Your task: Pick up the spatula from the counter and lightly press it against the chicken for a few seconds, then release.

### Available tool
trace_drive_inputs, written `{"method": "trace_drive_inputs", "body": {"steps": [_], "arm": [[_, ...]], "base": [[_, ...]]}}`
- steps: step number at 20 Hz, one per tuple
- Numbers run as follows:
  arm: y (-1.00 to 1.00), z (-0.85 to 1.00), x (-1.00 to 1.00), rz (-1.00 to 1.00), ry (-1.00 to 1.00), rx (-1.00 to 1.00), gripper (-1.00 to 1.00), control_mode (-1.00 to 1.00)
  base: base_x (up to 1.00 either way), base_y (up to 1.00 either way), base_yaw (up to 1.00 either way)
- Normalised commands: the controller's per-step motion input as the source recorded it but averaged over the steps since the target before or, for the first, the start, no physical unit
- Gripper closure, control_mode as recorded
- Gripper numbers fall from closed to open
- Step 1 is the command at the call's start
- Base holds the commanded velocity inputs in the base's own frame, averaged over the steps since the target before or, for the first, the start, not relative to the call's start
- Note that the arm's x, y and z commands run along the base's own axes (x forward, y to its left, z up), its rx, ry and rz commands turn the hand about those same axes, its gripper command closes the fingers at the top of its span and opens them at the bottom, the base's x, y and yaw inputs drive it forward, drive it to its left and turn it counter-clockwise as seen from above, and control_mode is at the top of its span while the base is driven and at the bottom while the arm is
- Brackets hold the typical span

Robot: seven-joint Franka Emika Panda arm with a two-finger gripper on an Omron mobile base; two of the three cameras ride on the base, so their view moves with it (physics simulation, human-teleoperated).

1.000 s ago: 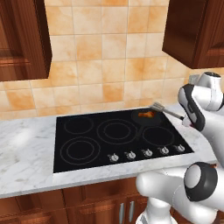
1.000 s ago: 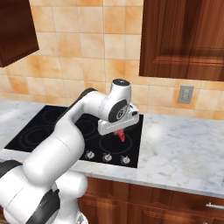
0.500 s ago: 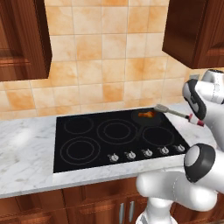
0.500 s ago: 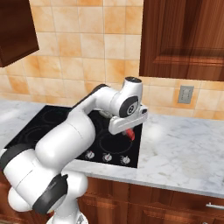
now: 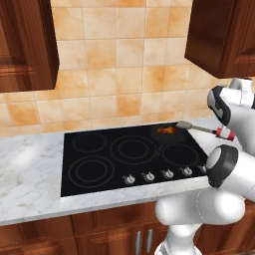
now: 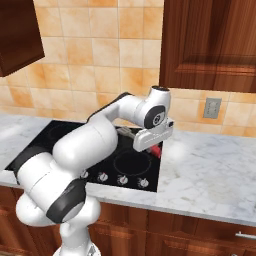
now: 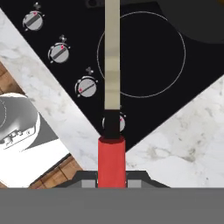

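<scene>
Your gripper is clamped on the red handle of the spatula; pickup is done. The blade hangs over the cooktop, just right of the chicken at far right. Contact looks not yet made; press, hold and release are still to do.

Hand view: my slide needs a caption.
Pincer grips the red-handled spatula over the black cooktop, burner ring and silver knobs below.

A home kitchen: black cooktop set in a marble counter, orange wall tiles, dark wooden cabinets.
</scene>
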Motion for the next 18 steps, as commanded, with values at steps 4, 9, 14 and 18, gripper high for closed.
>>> {"method": "trace_drive_inputs", "body": {"steps": [4,9,14,18], "arm": [[-0.12,0.00,0.14,0.08,0.01,-0.01,1.00,-1.00],[-0.07,-0.05,0.01,0.05,0.00,-0.02,1.00,-1.00],[0.00,-0.12,0.01,0.02,-0.03,0.00,1.00,-1.00],[0.00,-0.08,0.01,0.00,-0.02,0.00,1.00,-1.00]], "base": [[0.00,0.00,0.00],[0.00,0.00,0.00],[0.00,0.00,0.00],[0.00,0.00,0.00]]}}
